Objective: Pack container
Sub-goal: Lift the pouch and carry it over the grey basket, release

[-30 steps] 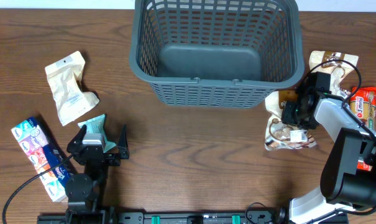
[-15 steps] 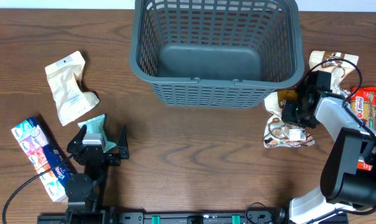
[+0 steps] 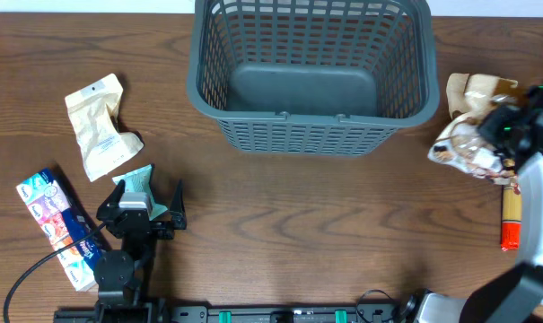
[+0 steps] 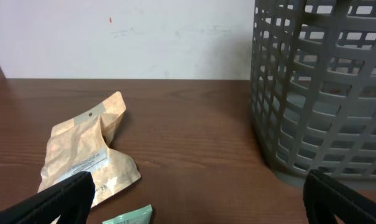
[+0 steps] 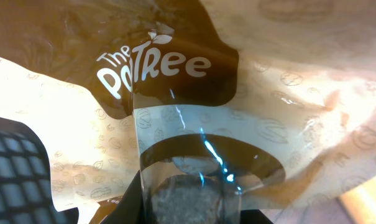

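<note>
The container, a large dark grey slotted basket (image 3: 312, 72), stands empty at the back centre; its wall also shows in the left wrist view (image 4: 324, 93). My right gripper (image 3: 507, 135) is shut on a brown and cream snack packet (image 3: 464, 148) and holds it above the table, right of the basket. The packet fills the right wrist view (image 5: 194, 93) and hides the fingers. My left gripper (image 3: 150, 205) is open and empty at the front left, over a teal packet (image 3: 136, 183), which shows in the left wrist view (image 4: 128, 216).
A cream pouch (image 3: 100, 126) lies left of the basket, also in the left wrist view (image 4: 88, 155). A colourful packet (image 3: 56, 224) lies at the far left. A cream packet (image 3: 473, 90) and a red packet (image 3: 510, 220) lie at the right.
My right gripper has lifted the brown and cream packet off the table and moved it up and to the right. The red packet has stayed in place. The left arm has not moved.
</note>
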